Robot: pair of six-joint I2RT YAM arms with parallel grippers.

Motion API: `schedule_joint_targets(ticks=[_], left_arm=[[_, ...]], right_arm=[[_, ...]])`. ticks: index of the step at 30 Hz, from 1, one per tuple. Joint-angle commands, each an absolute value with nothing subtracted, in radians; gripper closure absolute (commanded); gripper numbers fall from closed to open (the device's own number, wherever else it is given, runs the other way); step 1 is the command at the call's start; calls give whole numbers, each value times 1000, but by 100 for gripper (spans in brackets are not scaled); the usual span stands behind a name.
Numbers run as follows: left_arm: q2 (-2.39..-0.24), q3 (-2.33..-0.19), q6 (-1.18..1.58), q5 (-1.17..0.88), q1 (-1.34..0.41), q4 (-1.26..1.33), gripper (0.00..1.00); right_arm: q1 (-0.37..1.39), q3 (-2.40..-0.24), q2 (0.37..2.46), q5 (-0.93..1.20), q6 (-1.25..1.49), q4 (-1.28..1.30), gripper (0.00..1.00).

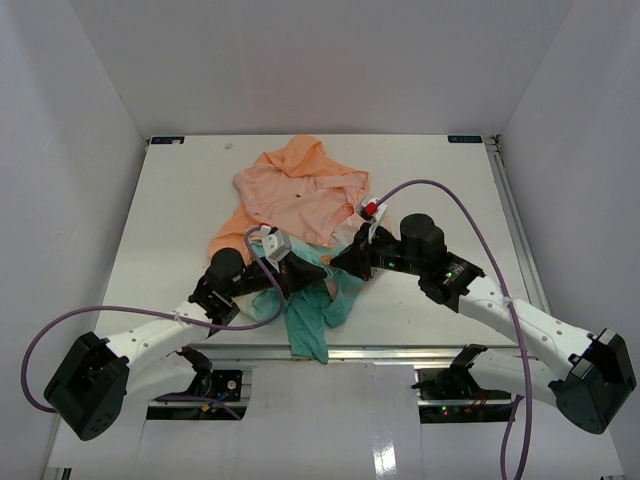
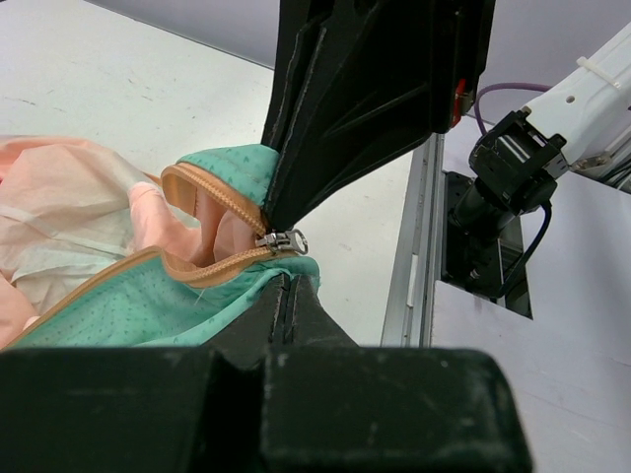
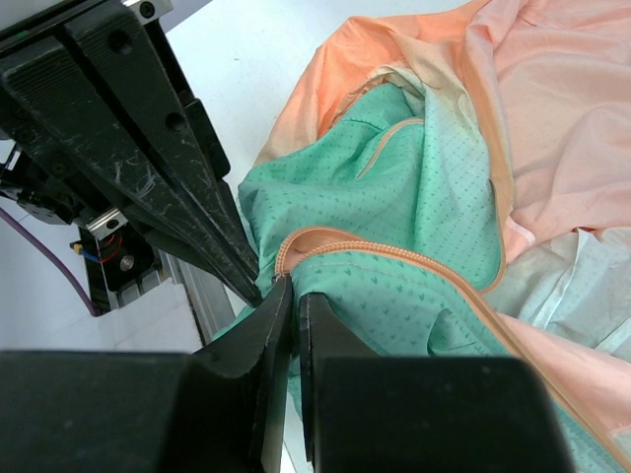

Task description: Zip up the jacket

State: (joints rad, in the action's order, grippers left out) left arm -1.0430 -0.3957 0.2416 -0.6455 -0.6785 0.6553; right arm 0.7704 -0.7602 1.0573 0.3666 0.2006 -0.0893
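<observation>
**Item 1, jacket [image 1: 300,200].** You have it lying crumpled at the middle of the tabletop [image 1: 170,200], well apart from the left and right edges. The peach-orange part with the hood [image 1: 300,155] points to the far edge. The teal part [image 1: 310,325] lies at the near edge, with one fold draped over that edge between the two arm bases.

**Item 2, zip [image 3: 394,258].** The tape is peach and runs across the teal cloth. In your left wrist view the two sides part just beyond the metal zip slider [image 2: 286,239], and the tape there stands in an open loop.

**Item 3, left gripper [image 2: 279,254].** It reaches in from the near-left. Its jaws are closed down on the teal cloth at the slider, one finger on the left and one on the right. You cannot tell whether they pinch the slider itself or only the fabric beside it.

**Item 4, right gripper [image 3: 268,292].** It reaches in from the near-right. Its jaws are pinched together on the teal hem edge, just beside the end of the zip tape, and the tips meet on the cloth.

**Item 5, position of the pair.** Both grippers sit close together near the middle of the tabletop, facing one another across the teal fold.

**Item 6, fittings.** A purple cable [image 1: 440,190] arcs over each arm. A metal rail [image 2: 419,246] runs along the near edge.
</observation>
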Motion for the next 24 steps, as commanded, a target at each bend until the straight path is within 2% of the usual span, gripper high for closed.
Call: schedule_joint_targets(ticks=[1, 13, 15, 18, 24], left_arm=[[-1047, -434, 243, -787, -731, 638, 100], [-1057, -452, 230, -770, -738, 598, 100], [-1044, -457, 230, -726, -738, 583, 97], [-1023, -448, 248, -676, -738, 578, 69], [-1025, -467, 287, -627, -737, 568, 55]], right_arm=[[737, -854, 1100, 339, 178, -198, 92], [732, -897, 1136, 429, 182, -198, 92], [733, -854, 1116, 441, 191, -220, 92], [733, -783, 1066, 462, 219, -266, 92], [734, -654, 984, 504, 281, -389, 92]])
